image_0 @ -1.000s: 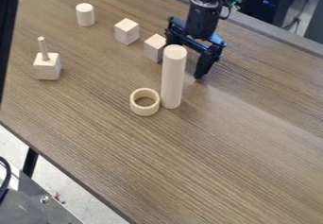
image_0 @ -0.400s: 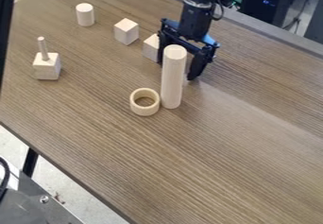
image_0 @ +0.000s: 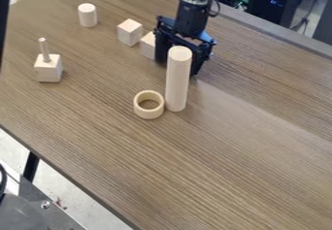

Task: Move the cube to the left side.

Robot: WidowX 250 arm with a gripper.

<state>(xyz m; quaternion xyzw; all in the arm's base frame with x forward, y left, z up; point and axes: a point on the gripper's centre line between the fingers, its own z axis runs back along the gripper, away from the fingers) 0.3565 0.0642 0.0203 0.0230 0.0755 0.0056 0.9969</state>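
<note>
The black gripper [image_0: 178, 68] stands low over the table behind the tall cylinder, its two fingers spread apart. Against the outer side of the finger on the left of the picture is a pale wooden cube [image_0: 148, 45], partly covered by that finger. A second wooden cube [image_0: 129, 32] sits just up and left of the first; whether the two touch I cannot tell. The space between the fingers is partly hidden by the cylinder.
In front of the gripper rises a tall wooden cylinder [image_0: 177, 81], with a wooden ring [image_0: 148, 113] beside its base. Farther left are a block with a peg [image_0: 48, 70] and a short cylinder [image_0: 88, 15], all on the brown table [image_0: 220, 161].
The gripper has shifted left, and the cube by the finger on the left of the picture has slid left with it, nearer the second cube. The other blocks have stayed put.
</note>
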